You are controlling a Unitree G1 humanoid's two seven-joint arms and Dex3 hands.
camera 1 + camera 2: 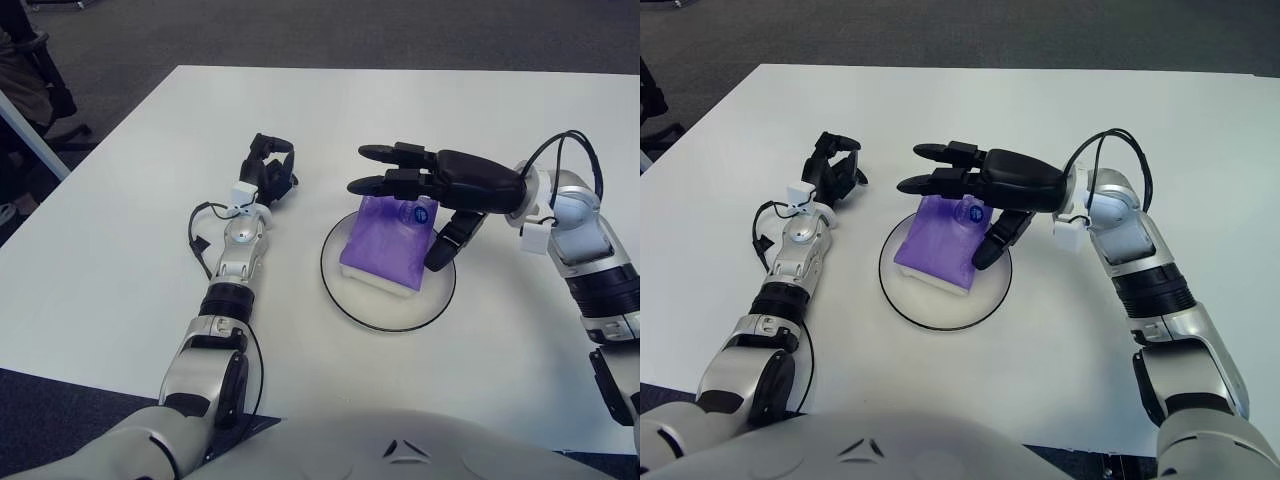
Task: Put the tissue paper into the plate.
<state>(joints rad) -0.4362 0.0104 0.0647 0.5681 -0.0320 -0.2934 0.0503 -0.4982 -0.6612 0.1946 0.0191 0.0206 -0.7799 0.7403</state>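
Right hand [415, 205]: fingers spread and grasping nothing, two upper fingers [385, 153] reaching out over the far edge of the tissue pack, thumb [446, 243] angled down at the pack's right side; whether the thumb touches the wrapper I cannot tell. I judge this open pose to be a release, since the pack lies on its own with nothing closed around it. Tissue paper [388, 242]: one soft purple pack with a white underside showing along its near edge, lying flat on the plate, tilted slightly off square. Label: a small round blue mark [418, 213] sits near the pack's far right corner; I can read no writing or brand on it. Plate [345, 296]: round, pale, dark-rimmed, set on the white bench [120, 220] just before me, the pack resting toward its far half and reaching over the far rim. By my reckoning the placing itself looks done, and what is left is lifting the right hand clear without snagging the wrapper. Left hand [268, 172]: idle, fingers curled and holding nothing, showing left of the plate and apart from it, forearm stretched along the bench.
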